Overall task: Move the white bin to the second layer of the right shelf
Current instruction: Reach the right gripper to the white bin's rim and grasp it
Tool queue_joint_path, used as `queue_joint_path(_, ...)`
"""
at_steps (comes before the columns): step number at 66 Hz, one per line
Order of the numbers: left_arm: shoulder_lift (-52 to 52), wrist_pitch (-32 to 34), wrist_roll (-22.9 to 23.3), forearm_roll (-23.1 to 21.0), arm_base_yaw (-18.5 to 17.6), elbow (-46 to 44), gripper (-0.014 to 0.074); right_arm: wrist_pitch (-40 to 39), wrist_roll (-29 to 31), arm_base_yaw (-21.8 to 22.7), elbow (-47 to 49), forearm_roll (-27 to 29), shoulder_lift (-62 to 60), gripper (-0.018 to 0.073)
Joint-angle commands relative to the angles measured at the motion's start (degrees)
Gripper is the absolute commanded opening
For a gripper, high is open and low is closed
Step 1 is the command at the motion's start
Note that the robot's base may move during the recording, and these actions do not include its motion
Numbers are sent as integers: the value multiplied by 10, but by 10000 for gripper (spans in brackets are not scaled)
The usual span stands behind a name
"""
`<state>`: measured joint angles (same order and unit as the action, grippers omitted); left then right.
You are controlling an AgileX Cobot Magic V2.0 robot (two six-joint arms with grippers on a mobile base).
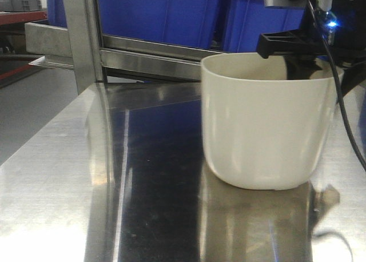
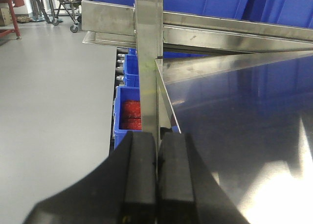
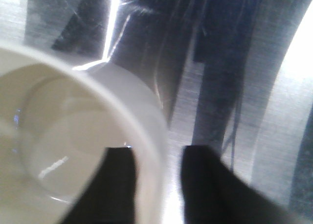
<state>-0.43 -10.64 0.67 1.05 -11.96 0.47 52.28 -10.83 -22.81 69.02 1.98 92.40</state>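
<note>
Right gripper [image 3: 156,182] astride white bin [image 3: 54,131] wall, plain only wrist-side

Right gripper [image 3: 157,158] straddles the bin [image 3: 73,136] wall, jaws apart, one finger inside, one outside, shiny table [image 3: 274,87] just beneath

One bin, two grippers, four crates counted.
One white bin [image 1: 266,124] stood on one steel tabletop [image 1: 68,187]. Two blue crates [image 1: 171,10] showed behind it in the front view, and the left wrist view showed two lower crates [image 2: 119,117] beside one steel upright [image 2: 148,62]. Two grippers appeared: left gripper [image 2: 157,155] and right gripper [image 3: 159,170].
</note>
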Motion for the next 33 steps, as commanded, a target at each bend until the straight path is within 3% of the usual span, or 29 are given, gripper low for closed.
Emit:
queue_joint_path(1,-8,50,3,0,-3,16,85,-12,1,1,23,-1,-25,50)
queue_joint_path(33,-8,50,3,0,-3,16,85,-21,1,1,67,-3,-133,55)
